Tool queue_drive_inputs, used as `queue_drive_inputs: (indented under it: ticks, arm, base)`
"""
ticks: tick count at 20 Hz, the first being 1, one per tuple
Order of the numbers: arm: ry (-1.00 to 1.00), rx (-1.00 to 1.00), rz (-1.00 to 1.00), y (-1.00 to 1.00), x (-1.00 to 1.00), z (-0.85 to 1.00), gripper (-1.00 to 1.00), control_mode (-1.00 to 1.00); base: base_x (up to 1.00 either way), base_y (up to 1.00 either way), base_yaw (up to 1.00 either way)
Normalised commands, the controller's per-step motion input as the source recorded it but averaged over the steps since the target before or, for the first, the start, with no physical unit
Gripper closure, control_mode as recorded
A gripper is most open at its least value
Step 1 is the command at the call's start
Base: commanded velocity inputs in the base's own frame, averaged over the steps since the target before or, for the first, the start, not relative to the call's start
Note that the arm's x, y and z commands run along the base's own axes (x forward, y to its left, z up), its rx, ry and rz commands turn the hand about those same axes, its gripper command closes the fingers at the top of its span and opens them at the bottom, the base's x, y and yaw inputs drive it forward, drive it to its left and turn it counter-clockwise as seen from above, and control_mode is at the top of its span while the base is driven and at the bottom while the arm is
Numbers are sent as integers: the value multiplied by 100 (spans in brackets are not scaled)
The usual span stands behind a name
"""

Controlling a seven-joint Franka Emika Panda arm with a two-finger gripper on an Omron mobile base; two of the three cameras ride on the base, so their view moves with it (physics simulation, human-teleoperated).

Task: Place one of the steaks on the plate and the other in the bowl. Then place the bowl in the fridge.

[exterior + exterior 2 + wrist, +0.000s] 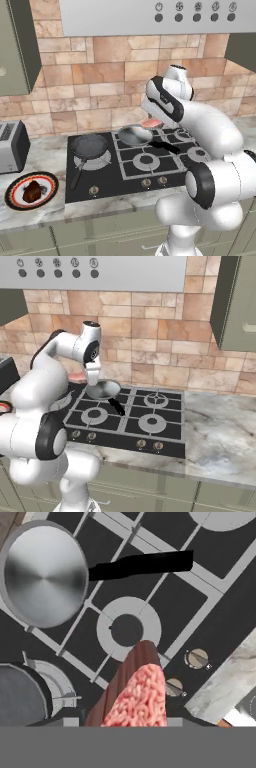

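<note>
The tool (152, 121), largely hidden behind the wrist, pinches the pale raw steak (141, 696) above the stove, in front of the silver pan (134, 134). The dark steak (32, 191) lies on the plate (14, 200), on the bench (45, 150) at left.

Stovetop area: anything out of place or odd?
Nothing spilled or damaged. The pale pink raw steak hangs over the black stovetop, apparently held by the gripper. The dark reddish-brown steak lies on the black-rimmed round plate. The silver frying pan sits on a burner.
</note>
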Motion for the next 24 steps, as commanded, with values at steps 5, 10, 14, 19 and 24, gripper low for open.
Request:
queue_drive_inputs:
  ticks: [5,10,14,19,24]
  arm:
    - [0,0,0,4,-33,0,100,100]
    - [0,0,0,0,0,0,100,100]
    - [0,0,0,0,0,0,100,100]
    - [0,0,0,0,0,0,100,100]
    - [0,0,0,0,0,0,100,100]
  base:
    - [-47,39,0]
    - [-100,100,1]
    - [-86,100,3]
    - [-8,100,4]
    - [54,58,5]
